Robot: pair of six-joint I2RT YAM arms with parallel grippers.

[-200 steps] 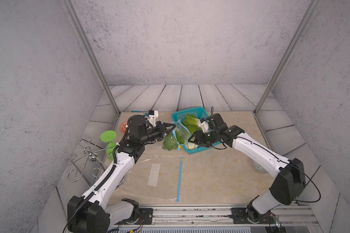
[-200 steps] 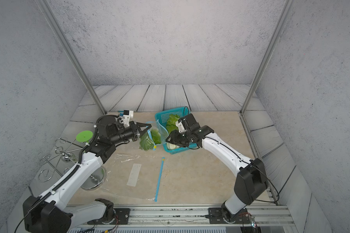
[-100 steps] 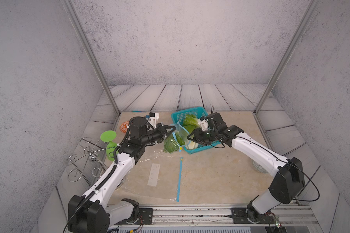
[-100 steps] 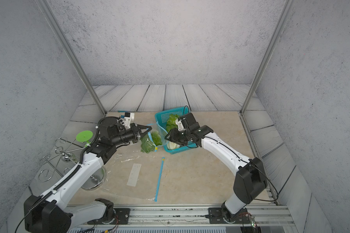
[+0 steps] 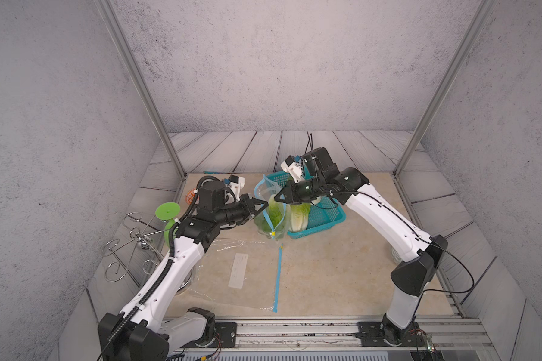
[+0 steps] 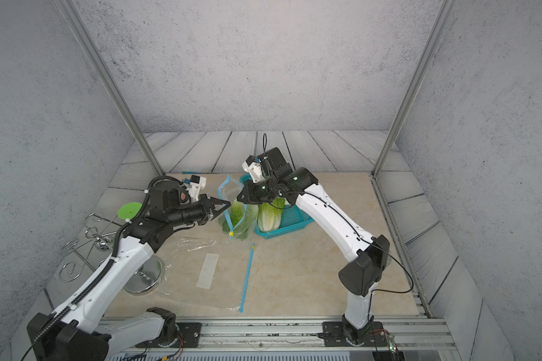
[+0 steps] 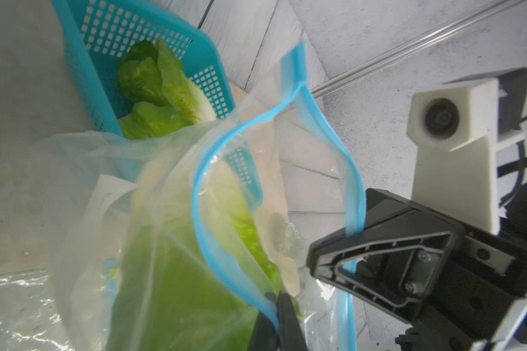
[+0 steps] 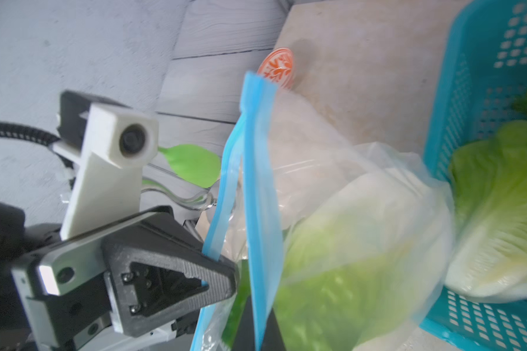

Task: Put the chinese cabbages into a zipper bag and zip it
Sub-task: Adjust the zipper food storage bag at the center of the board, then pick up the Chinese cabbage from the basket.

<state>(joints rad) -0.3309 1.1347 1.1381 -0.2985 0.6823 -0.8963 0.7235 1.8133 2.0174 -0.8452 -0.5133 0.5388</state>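
A clear zipper bag (image 5: 271, 218) with a blue zip rim (image 7: 201, 182) hangs upright between my two grippers, its mouth open. One chinese cabbage (image 8: 347, 273) sits inside it, green leaves down. My left gripper (image 5: 265, 204) (image 7: 274, 296) is shut on one side of the rim. My right gripper (image 5: 277, 197) (image 8: 258, 304) is shut on the opposite side. Two more cabbages (image 5: 299, 215) (image 7: 159, 88) lie in the blue basket (image 5: 326, 218) right behind the bag. The yellow zip slider (image 5: 273, 233) sits at the bag's lower end.
A second clear bag (image 5: 241, 272) with a blue zip strip (image 5: 277, 278) lies flat on the table in front. A green goblet (image 5: 168, 212), a wire rack (image 5: 132, 247) and an orange disc (image 5: 190, 197) stand at the left. A metal bowl (image 6: 144, 275) sits under my left arm.
My right gripper has shut on the bag's rim. The bag now stands taller between both grippers with its mouth pulled open. The left gripper stays shut.
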